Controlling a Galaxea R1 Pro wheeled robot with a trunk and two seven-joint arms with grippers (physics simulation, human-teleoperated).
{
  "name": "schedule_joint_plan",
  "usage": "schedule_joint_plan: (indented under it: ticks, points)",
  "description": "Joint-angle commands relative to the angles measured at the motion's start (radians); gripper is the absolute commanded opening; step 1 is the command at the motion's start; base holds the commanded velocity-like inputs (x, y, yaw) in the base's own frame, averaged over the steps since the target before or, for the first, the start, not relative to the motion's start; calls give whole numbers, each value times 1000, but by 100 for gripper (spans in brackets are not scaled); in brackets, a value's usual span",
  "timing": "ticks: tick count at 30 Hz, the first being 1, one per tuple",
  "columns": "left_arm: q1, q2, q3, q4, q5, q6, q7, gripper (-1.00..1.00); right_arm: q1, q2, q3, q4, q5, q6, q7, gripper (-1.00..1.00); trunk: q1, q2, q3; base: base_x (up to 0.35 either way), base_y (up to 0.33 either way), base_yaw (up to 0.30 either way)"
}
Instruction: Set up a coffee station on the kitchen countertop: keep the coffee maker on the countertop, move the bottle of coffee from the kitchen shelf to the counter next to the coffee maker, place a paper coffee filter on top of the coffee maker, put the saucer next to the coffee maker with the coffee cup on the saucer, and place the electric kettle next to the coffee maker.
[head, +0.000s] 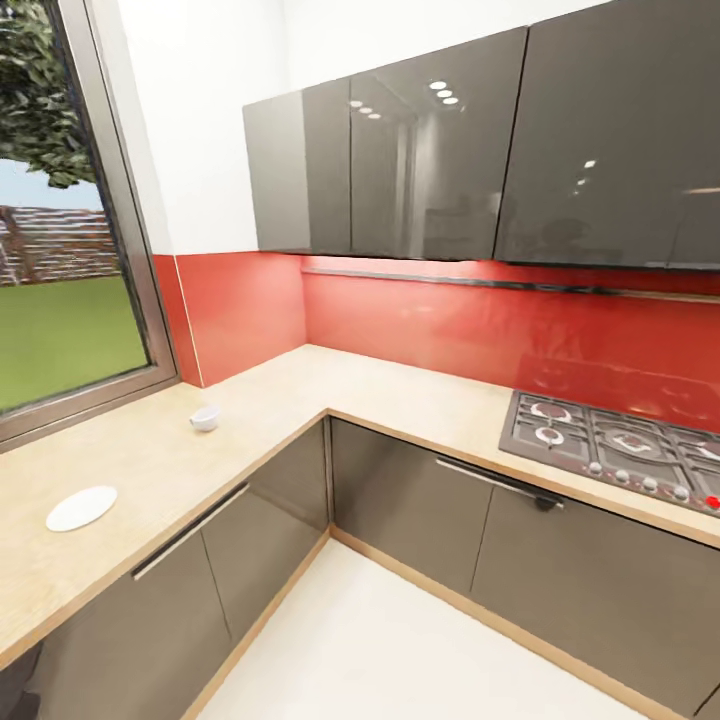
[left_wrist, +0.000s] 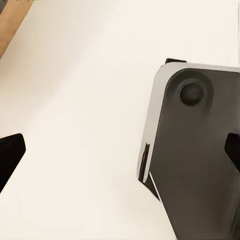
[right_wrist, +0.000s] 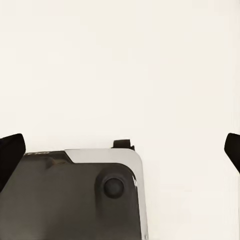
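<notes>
The light-wood kitchen countertop (head: 380, 390) runs in an L around the corner, over dark grey cabinet fronts. On its left run, below the window, lies the flat white saucer (head: 80, 508). The small white coffee cup (head: 205, 417) stands apart from it, farther along toward the corner. My left gripper (left_wrist: 120, 155) hangs open over the pale floor, as does my right gripper (right_wrist: 120, 152), with nothing between the fingers of either. The coffee maker, bottle of coffee, kitchen shelf, paper coffee filter and electric kettle are out of view.
A gas hob (head: 615, 450) is set into the right run of the counter, under glossy grey wall cabinets (head: 430, 150) and a red backsplash. A large window (head: 60, 260) is at the left. My own grey base (left_wrist: 200, 155) shows below both wrists.
</notes>
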Motion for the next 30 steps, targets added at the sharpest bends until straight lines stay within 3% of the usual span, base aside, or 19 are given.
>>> schedule_joint_plan:
  ticks: [1,10,15,25,30]
  points:
    - [0,0,6,0,4,-2,-1,100,0,-1,5,1,-11,-3,6,100,1,0,0,242,-197,66]
    - [0,0,6,0,4,-2,-1,100,0,-2,5,2,-11,-3,6,100,1,0,0,240,-197,19]
    - [0,0,6,0,4,-2,-1,100,0,-2,7,2,-11,-3,5,100,1,0,0,184,-219,213]
    - [0,1,7,0,5,-5,0,100,0,-2,7,2,-11,-3,5,100,1,0,0,-36,-262,274]
    - [0,1,7,0,6,-5,1,100,0,-2,7,2,-11,-3,5,100,1,0,0,-30,-76,278]
